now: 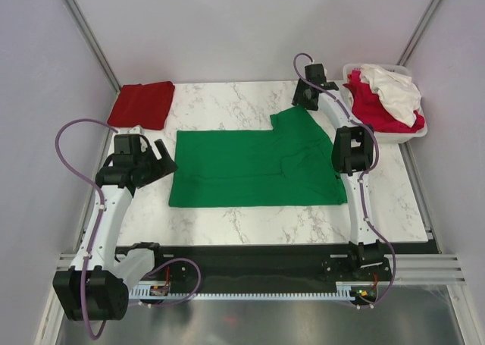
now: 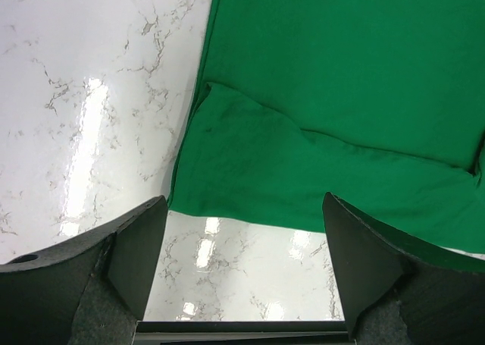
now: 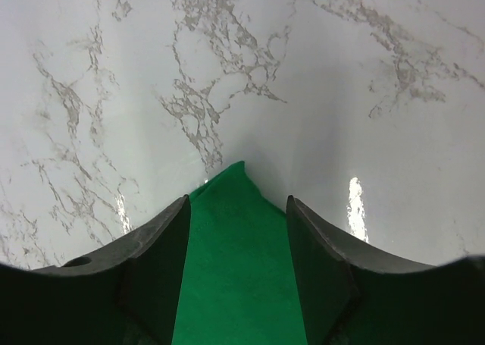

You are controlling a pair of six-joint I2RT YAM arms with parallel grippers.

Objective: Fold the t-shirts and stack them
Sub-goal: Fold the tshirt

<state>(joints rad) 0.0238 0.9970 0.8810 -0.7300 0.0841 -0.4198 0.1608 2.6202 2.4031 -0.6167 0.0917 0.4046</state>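
A bright green t-shirt lies spread flat in the middle of the marble table, one sleeve corner reaching towards the back right. My right gripper is over that corner. In the right wrist view its jaws stand apart with the green point between them, not pinched. My left gripper is open and empty just left of the shirt. The left wrist view shows the shirt's folded-in sleeve and edge just ahead. A dark red t-shirt lies folded at the back left.
A white plastic basket at the back right holds a crimson-pink shirt and a white shirt. Grey walls enclose the table on three sides. Bare marble lies in front of the green shirt.
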